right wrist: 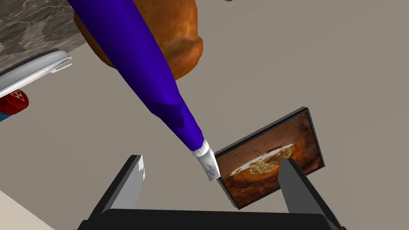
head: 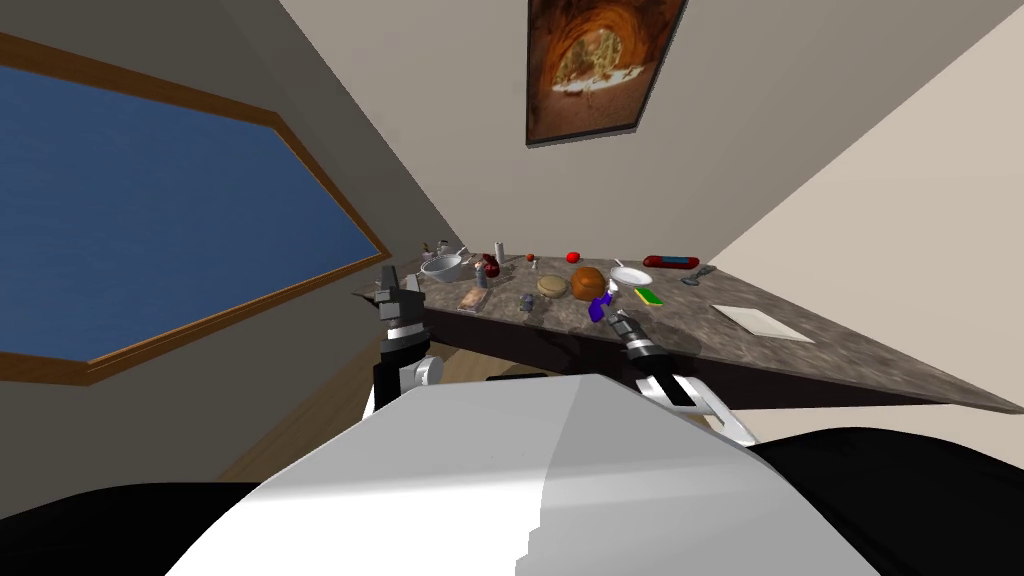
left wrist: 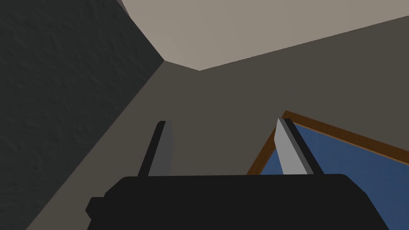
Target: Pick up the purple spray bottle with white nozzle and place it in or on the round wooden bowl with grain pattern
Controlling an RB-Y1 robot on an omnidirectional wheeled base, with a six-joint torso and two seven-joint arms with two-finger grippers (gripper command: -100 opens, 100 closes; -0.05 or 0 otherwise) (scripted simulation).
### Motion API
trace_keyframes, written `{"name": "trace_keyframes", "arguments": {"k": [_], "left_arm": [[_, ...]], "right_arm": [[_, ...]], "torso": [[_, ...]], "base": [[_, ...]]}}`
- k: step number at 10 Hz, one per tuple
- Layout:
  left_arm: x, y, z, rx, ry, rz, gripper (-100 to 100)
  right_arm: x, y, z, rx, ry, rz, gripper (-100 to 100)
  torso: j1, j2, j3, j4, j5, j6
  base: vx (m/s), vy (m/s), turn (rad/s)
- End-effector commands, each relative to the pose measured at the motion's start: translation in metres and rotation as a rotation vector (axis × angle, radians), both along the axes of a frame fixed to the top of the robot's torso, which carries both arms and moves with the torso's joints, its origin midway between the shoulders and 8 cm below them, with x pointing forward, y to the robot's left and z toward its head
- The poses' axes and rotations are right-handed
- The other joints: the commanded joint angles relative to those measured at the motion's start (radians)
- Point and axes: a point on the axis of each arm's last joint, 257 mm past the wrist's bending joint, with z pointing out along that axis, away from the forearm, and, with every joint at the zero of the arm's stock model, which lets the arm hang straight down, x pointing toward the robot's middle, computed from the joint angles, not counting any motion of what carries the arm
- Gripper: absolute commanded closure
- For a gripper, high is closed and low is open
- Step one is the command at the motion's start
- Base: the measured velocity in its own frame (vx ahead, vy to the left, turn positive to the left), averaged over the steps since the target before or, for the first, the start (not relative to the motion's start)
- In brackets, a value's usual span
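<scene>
Right end effector (right wrist: 211, 159) spread; purple bottle (right wrist: 139, 60) tilted before brown loaf (right wrist: 179, 32); left end effector (left wrist: 222, 121) spread.

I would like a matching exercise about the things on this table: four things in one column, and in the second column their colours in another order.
Things:
1. spray bottle
2. round loaf
3. small block
4. flat sheet

Colours:
a. white
b. purple body
c. yellow and green
d. brown

Pairs: 1-b, 2-d, 3-c, 4-a
</scene>
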Motion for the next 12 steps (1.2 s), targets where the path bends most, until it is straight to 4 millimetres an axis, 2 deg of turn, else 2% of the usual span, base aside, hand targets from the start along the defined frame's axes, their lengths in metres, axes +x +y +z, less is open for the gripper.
{"name": "trace_keyframes", "arguments": {"k": [1,6,9,10,12], "left_arm": [[0.000,0.000,0.000,0.000,0.000,0.000,0],[0.000,0.000,0.000,0.000,0.000,0.000,0],[0.000,0.000,0.000,0.000,0.000,0.000,0],[0.000,0.000,0.000,0.000,0.000,0.000,0],[0.000,0.000,0.000,0.000,0.000,0.000,0]], "right_arm": [[0.001,-0.018,-0.012,-0.055,0.045,-0.022,-100],[0.003,-0.069,-0.030,-0.221,0.160,-0.079,-100],[0.004,-0.098,-0.035,-0.309,0.215,-0.114,-100],[0.003,-0.115,-0.036,-0.360,0.245,-0.135,-100],[0.002,-0.136,-0.036,-0.417,0.280,-0.161,-100]], "torso": [[0.000,0.000,0.000,0.000,0.000,0.000],[0.000,0.001,0.000,0.000,0.000,0.000],[0.001,0.001,0.001,0.000,0.000,0.000],[0.000,0.001,0.000,0.000,0.000,0.000],[0.001,0.000,0.000,0.000,0.000,0.000]], "base": [[0.034,0.084,0.010],[0.026,0.084,0.008],[0.025,0.086,0.008],[0.050,0.088,0.019],[0.028,0.092,0.008]]}}
